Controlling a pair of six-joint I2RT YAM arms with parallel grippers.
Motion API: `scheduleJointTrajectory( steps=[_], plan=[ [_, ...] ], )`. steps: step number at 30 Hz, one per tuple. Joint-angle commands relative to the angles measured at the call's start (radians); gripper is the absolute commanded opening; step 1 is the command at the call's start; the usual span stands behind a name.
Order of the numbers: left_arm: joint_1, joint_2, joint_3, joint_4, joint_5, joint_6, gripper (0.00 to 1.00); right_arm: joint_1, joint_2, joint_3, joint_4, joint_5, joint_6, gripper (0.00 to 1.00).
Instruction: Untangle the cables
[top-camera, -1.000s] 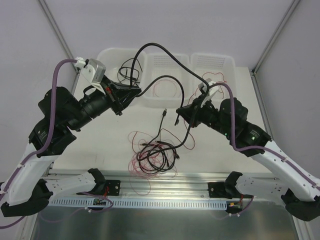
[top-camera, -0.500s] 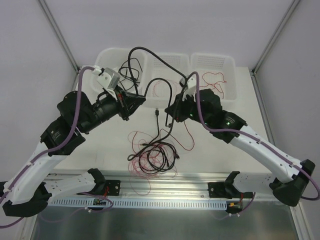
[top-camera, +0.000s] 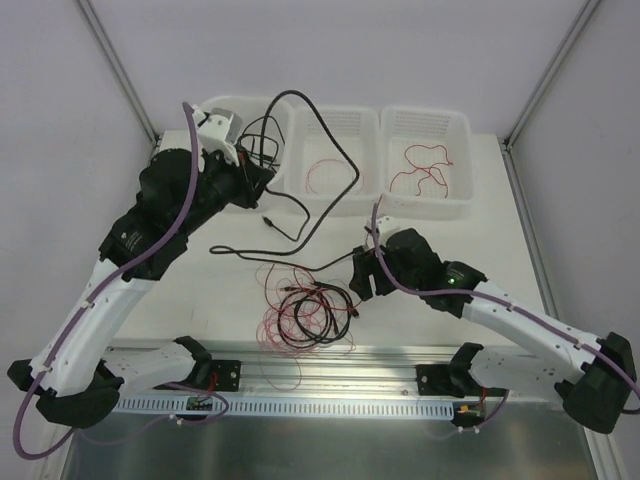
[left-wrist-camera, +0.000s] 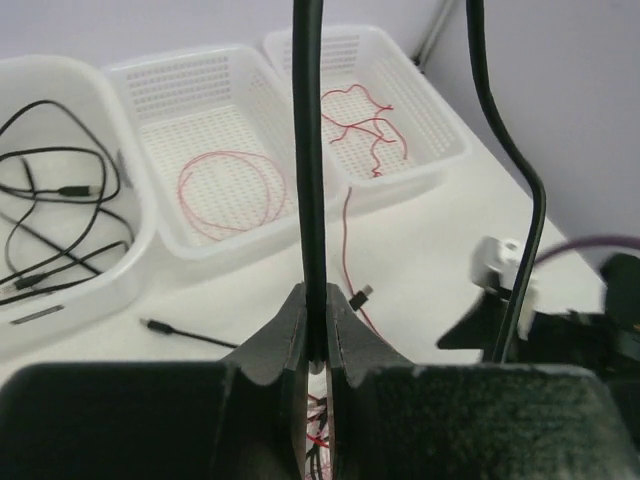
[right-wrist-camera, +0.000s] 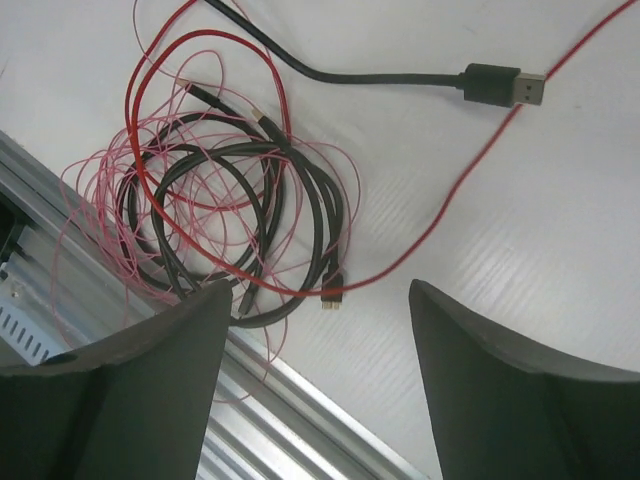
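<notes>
My left gripper hovers at the left basket's front edge, shut on a thick black cable that arcs up over the baskets and drops to the table. In the left wrist view the jaws pinch this black cable. The tangle of cables, black, red and fine pink, lies near the table's front edge. My right gripper hangs open just right of it. The right wrist view has the open gripper above the tangle, with nothing between the fingers and a USB plug beyond.
Three white baskets line the back: the left basket holds black cables, the middle basket a red loop, the right basket a red wire. An aluminium rail runs along the near edge, right beside the tangle.
My right gripper let go of the black cable, opened and dropped toward the tangle. The left arm stayed by the left basket, still holding the cable, whose freed part fell onto the table.
</notes>
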Motion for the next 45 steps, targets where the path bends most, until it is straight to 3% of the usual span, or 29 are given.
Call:
scheduleJointTrajectory(
  steps=[1,2,6,11,14,23,30,39,43,44,45],
  plan=[
    [0.129,0.052,0.11,0.015,0.04,-0.04,0.0,0.004,-0.169,-0.025,-0.072,0.062,0.001,0.77],
    [0.15,0.093,0.174,0.009,0.037,-0.027,0.0,0.005,-0.197,-0.031,-0.09,0.077,-0.002,0.85],
    [0.241,0.216,0.391,-0.024,0.04,0.005,0.0,0.004,-0.336,-0.04,-0.19,0.123,-0.015,0.99],
    [0.321,0.367,0.647,-0.038,-0.036,0.057,0.0,0.004,-0.496,-0.029,-0.275,0.16,-0.013,1.0],
    [0.382,0.434,0.712,-0.037,-0.094,0.089,0.0,0.004,-0.542,-0.025,-0.304,0.184,-0.012,1.0],
    [0.556,0.71,0.729,-0.028,-0.13,0.059,0.0,0.005,-0.603,-0.049,-0.348,0.224,-0.018,1.0],
    [0.617,0.96,0.61,-0.041,-0.145,0.048,0.0,0.005,-0.619,-0.08,-0.365,0.239,-0.002,1.0],
    [0.652,1.109,0.508,-0.115,-0.061,0.052,0.0,0.004,-0.605,-0.101,-0.371,0.252,0.001,1.0],
    [0.658,1.096,0.528,-0.149,-0.074,0.068,0.28,0.004,-0.597,-0.103,-0.364,0.236,0.007,1.0],
    [0.66,1.08,0.531,-0.155,-0.078,0.066,0.47,0.005,-0.597,-0.101,-0.364,0.233,0.008,1.0],
    [0.662,1.035,0.534,-0.153,-0.072,0.059,0.57,0.005,-0.602,-0.098,-0.365,0.229,0.011,0.99]
  ],
)
